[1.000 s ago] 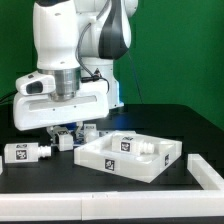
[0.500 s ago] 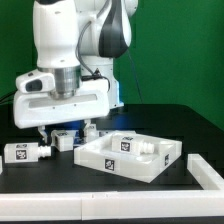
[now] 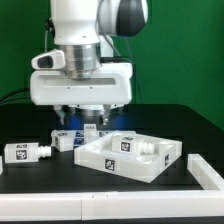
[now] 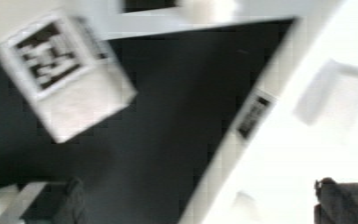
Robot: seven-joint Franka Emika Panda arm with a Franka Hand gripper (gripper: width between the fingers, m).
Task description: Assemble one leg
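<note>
The white Franka arm [image 3: 95,30] stands upright over the matte black table [image 3: 40,178], its broad white hand block hanging above the middle of the work area. On the table, toward the exterior view's right, lies the wide flat white rimmed plastic panel [image 3: 108,160], with a tagged white leg lying inside its rim. 3 small white plastic oblong pegs lie to the exterior view's left of it. The left leg [image 3: 27,152] rests well apart from the panel, its tag facing the camera. The middle leg [image 3: 65,141] lies just beside the panel's near-left corner. The far leg [image 3: 91,128] lies behind that, almost under the hand. The 2-finger gripper [image 3: 82,119] hangs above the middle and far legs, clear of the table, touching none of them. Its dark fingertips [image 4: 346,193] sit at opposite sides of the blurred wrist view with black table and the panel's white edge between them: the jaws are spread wide and hold nothing.
</note>
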